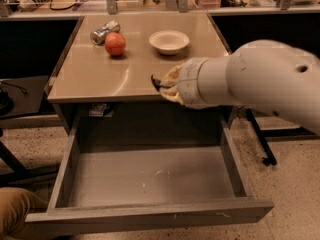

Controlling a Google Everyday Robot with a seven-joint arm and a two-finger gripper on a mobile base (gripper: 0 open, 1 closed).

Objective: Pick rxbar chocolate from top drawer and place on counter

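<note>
One dark sliver, seemingly the rxbar chocolate [155, 81], sits pinched in the gripper [160, 83] over the counter's [95, 76] near edge; carry it farther in, lower flat, release short of the bowl [169, 41].

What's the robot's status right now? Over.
Gripper at counter front edge, above open top drawer. Dark rxbar chocolate seemingly pinched at its tip. Can, apple, bowl farther back, out of the way.
</note>
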